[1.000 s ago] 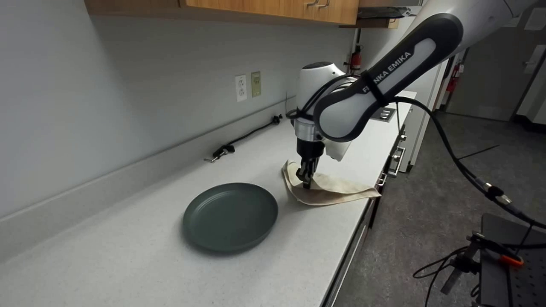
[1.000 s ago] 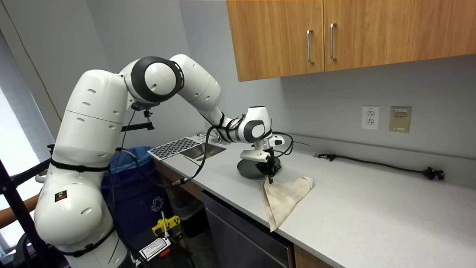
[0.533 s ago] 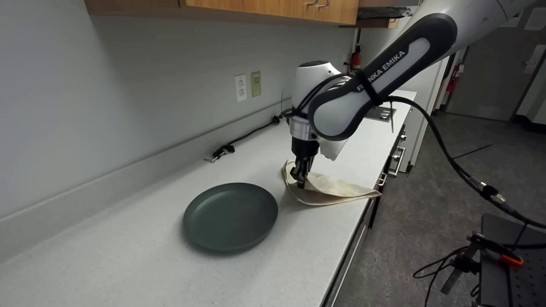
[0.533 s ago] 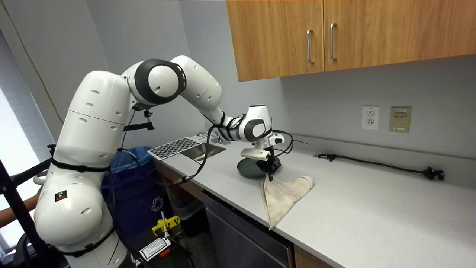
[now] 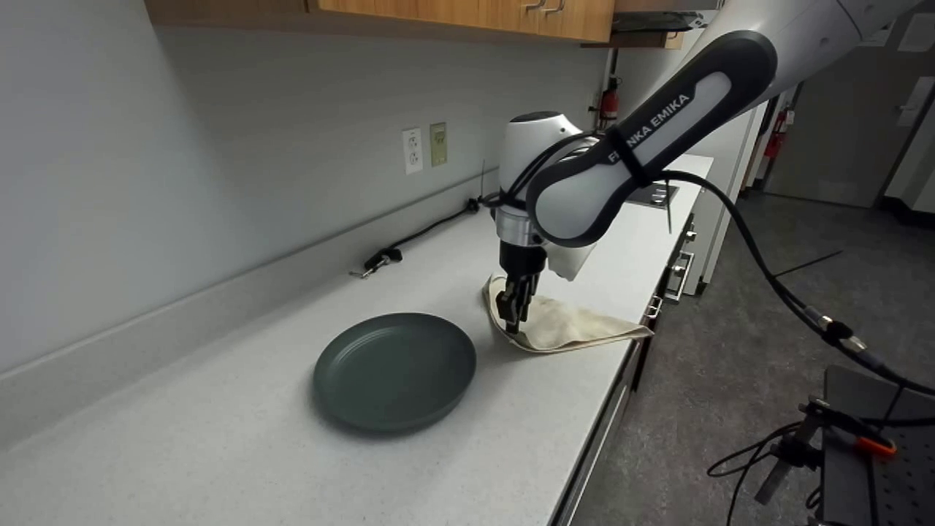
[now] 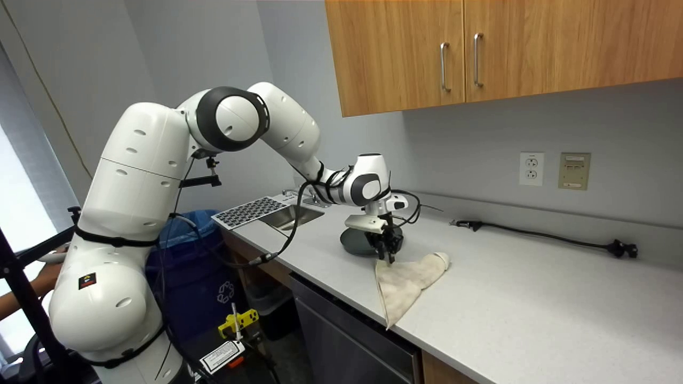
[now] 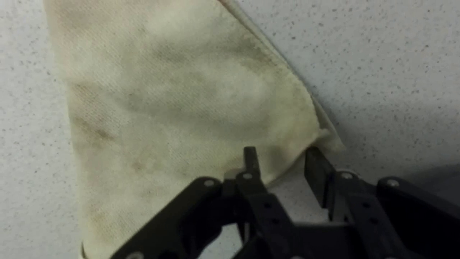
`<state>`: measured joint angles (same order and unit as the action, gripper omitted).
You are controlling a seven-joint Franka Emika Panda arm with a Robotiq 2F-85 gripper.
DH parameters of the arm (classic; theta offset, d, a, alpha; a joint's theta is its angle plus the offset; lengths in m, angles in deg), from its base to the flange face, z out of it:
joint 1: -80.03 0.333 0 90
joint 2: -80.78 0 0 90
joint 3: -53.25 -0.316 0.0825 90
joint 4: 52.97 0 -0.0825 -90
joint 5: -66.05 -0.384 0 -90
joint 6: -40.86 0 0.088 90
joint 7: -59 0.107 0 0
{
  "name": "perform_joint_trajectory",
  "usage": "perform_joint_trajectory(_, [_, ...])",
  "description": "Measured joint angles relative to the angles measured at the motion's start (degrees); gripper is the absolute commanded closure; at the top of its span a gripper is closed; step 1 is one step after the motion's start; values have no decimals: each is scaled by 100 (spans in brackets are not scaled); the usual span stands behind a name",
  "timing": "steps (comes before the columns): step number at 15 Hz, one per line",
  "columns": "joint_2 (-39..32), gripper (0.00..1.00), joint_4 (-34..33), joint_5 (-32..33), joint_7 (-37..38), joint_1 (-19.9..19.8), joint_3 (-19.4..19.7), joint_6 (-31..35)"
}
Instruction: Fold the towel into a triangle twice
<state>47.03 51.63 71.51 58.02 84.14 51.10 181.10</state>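
Wrist view: folded towel (image 7: 179,100) lies beneath parted gripper (image 7: 281,153)

On the pale counter (image 5: 241,453), near a dark green plate (image 5: 394,372), the towel forms a rough triangle, one corner at the counter's edge. The gripper's black fingers (image 7: 318,176) stand apart at another corner.

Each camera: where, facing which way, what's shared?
Wrist view: above the towel, facing down; gripper shows.
In an exterior view: nearer the green plate, facing the towel beyond; robot arm, gripper show.
In an exterior view: nearer the towel, facing plate and sink; robot arm, gripper, person's arm show.
Both exterior views share towel, plate, power outlet.
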Motion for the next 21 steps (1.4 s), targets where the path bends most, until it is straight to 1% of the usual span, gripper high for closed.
perform_joint_trajectory(2, [15,12,9,0,1,-1,29,0])
perform_joint_trajectory(4, [70,1,54,6,15,-1,65,0])
perform_joint_trajectory(8, [383,0,294,36,51,-1,195,-195])
perform_joint_trajectory(14, [1023,0,942,88,59,-77,442,-512])
perform_joint_trajectory(21, [1361,0,1741,270,114,-318,750,-494])
